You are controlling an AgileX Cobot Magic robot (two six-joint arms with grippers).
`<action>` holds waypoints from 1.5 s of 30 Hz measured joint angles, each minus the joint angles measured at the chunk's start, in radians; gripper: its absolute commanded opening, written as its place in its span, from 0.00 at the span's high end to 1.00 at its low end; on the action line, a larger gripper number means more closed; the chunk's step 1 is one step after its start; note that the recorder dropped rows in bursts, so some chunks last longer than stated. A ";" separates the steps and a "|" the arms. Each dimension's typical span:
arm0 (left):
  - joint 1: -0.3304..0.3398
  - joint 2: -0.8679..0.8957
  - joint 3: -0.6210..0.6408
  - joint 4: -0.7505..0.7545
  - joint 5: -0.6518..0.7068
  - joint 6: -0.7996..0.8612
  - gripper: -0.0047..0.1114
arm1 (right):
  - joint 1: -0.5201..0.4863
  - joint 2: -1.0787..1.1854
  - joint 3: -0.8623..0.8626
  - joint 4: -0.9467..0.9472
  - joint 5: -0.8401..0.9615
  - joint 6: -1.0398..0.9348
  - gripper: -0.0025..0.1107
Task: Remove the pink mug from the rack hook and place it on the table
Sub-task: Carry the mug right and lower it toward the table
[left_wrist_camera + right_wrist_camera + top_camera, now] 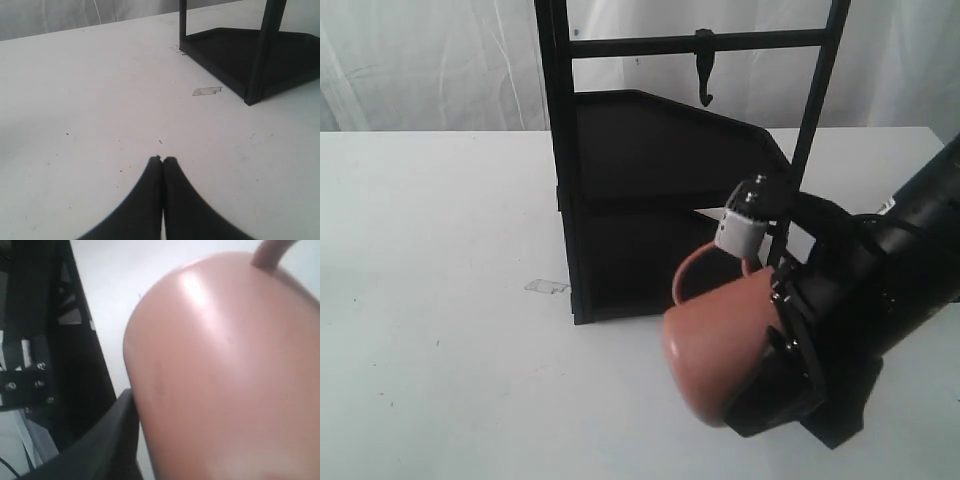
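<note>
The pink mug [715, 345] is off the rack hook [704, 68], which hangs bare from the top crossbar of the black rack [650, 200]. My right gripper [775, 355] is shut on the pink mug and holds it tilted well above the table [440, 300], in front of the rack's right post, handle toward the rack. In the right wrist view the pink mug [225, 375] fills the frame, with one black finger [107, 440] against its side. My left gripper [162, 160] is shut and empty over the table [75, 100]; it does not show in the exterior view.
A small scrap of clear tape [548, 287] lies on the table by the rack's front left foot. The rack's lower shelf [260, 50] and a post [265, 50] stand ahead of the left gripper. White curtains hang behind the table.
</note>
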 measured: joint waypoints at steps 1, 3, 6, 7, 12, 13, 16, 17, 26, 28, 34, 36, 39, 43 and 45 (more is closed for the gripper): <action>0.000 0.000 0.000 0.000 0.000 0.000 0.96 | 0.000 0.000 0.000 -0.055 0.000 0.057 0.98; 0.000 0.000 0.000 0.000 0.000 0.000 0.96 | 0.000 0.000 0.000 -0.185 0.004 0.191 0.98; 0.000 0.000 0.000 0.000 0.000 0.000 0.96 | 0.000 0.000 0.000 -0.446 0.010 0.423 0.98; 0.000 0.000 0.000 0.000 0.000 0.000 0.96 | 0.000 0.000 0.000 -0.546 0.013 0.508 0.98; 0.000 0.000 0.000 0.000 0.000 0.000 0.96 | 0.000 0.000 0.000 -0.881 0.015 0.762 0.98; 0.000 0.000 0.000 0.000 0.000 0.000 0.96 | 0.000 0.000 0.000 -0.912 0.015 0.779 0.98; 0.000 0.000 0.000 0.000 0.000 0.000 0.96 | 0.000 0.000 0.000 -0.945 0.015 0.800 0.98; 0.000 0.000 0.000 0.000 0.000 0.000 0.96 | 0.000 0.000 0.000 -0.950 0.015 0.803 0.98; 0.000 0.000 0.000 0.000 0.000 0.000 0.96 | 0.000 0.017 0.051 -0.975 0.007 0.801 0.98; 0.000 0.000 0.000 0.000 0.000 0.000 0.96 | 0.000 0.048 0.077 -0.998 0.007 0.797 0.98; 0.000 0.000 0.000 0.000 0.000 0.000 0.96 | 0.000 0.120 0.099 -1.024 -0.042 0.797 0.98; 0.000 0.000 0.000 0.000 0.000 0.000 0.96 | 0.000 0.134 0.099 -1.026 -0.068 0.800 0.98; 0.000 0.000 0.000 0.000 0.000 0.000 0.96 | 0.000 0.156 0.099 -1.027 -0.108 0.813 0.98; 0.000 0.000 0.000 0.000 0.000 0.000 0.96 | 0.000 0.185 0.107 -1.028 -0.145 0.820 0.98; 0.000 0.000 0.000 0.000 0.000 0.000 0.96 | 0.000 0.208 0.118 -1.028 -0.149 0.820 0.98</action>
